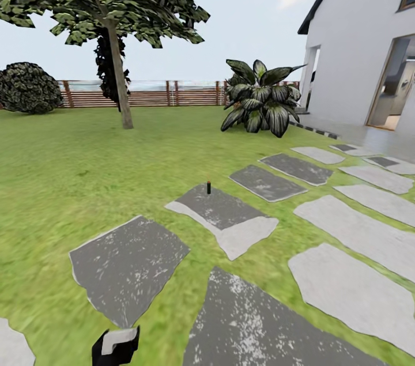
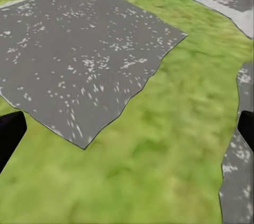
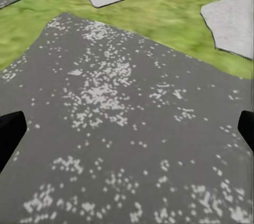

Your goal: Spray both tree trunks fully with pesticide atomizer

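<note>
The pesticide atomizer point(image 1: 208, 187) shows as a tiny dark upright bottle far ahead, at the rim of a dark stepping stone point(image 1: 219, 207) where it meets the grass floor point(image 1: 75, 181). One tree stands at the back left of the garden, its thick beige-grey tree trunk point(image 1: 120, 83) rising under blocky green leaves. My left gripper point(image 2: 127, 131) is open over grass beside a dark slab point(image 2: 79, 60), its black fingertips point(image 2: 10, 134) spread wide. My right gripper point(image 3: 127, 128) is open and empty above another dark slab point(image 3: 121, 128). A piece of my left arm point(image 1: 115, 346) peeks in low in the head view.
Grey and dark stepping stones point(image 1: 357, 227) fan out across the lawn toward the white house point(image 1: 363, 37) with its open doorway at right. A broad-leaved plant point(image 1: 260, 100) and a round bush point(image 1: 27, 88) stand before the slatted wooden fence point(image 1: 173, 94). A near-black thin tree point(image 1: 106, 69) stands behind the trunk.
</note>
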{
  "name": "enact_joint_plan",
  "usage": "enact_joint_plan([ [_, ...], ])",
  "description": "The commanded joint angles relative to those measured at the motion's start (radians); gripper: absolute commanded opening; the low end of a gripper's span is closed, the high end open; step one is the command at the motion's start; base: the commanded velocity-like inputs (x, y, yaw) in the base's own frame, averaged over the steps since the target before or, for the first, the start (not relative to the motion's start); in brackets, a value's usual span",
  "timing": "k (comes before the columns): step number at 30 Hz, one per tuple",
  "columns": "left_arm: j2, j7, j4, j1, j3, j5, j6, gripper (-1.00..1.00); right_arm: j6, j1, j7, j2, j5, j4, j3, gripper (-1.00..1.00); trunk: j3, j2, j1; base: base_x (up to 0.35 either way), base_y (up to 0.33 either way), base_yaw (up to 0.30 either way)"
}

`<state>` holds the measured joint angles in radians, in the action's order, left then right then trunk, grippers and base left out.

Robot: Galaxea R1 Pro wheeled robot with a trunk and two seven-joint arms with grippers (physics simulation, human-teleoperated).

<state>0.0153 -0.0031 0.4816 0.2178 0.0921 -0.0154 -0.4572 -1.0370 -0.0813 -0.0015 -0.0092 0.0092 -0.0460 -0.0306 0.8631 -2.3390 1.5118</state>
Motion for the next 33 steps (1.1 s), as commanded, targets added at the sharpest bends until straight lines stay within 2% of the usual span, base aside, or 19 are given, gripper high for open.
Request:
enact_joint_plan([
  [1, 0.0, 0.0, 0.0, 0.0, 0.0, 0.0, 0.0, 1.0, 0.0, 0.0, 0.0, 0.0, 0.0, 0.0, 0.0, 1.0, 0.0, 0.0, 0.0, 0.12, -0.05, 0.0],
  [11, 0.0, 0.0, 0.0, 0.0, 0.0, 0.001, 0.0, 1.0, 0.0, 0.0, 0.0, 0.0, 0.0, 0.0, 0.0, 1.0, 0.0, 0.0, 0.0, 0.045, -0.017, 0.0],
  [33, 0.0, 0.0, 0.0, 0.0, -0.001, 0.001, 0.0, 1.0, 0.0, 0.0, 0.0, 0.0, 0.0, 0.0, 0.0, 1.0, 0.0, 0.0, 0.0, 0.271, -0.186, 0.0],
])
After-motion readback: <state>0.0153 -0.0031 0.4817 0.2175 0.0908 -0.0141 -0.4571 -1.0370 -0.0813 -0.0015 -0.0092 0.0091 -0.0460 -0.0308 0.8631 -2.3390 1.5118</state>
